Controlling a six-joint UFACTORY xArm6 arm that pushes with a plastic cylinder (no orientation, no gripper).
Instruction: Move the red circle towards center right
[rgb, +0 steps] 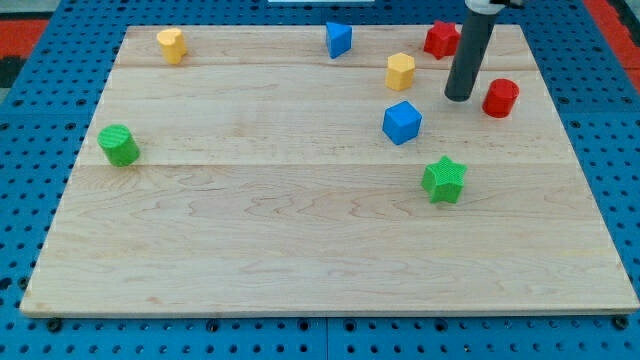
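Rod's tip (459, 98) is resting bare just left of the red circle (500, 98) near the board's (300, 250) upper right, holding nothing; it should be swinging above the circle, then nudging downward.

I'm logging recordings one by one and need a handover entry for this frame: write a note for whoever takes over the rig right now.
My tip is down on the wooden board, just to the view's left of the red circle block, a small gap between them.
The red circle sits near the board's right edge, in its upper part.
Nearby: a red star-like block above the tip, a yellow hexagonal block and a blue cube to its left, a green star block below.
Done: the tip is up close beside the circle.
Left: nudge the circle toward the view's bottom, probably from its upper side, to centre right.
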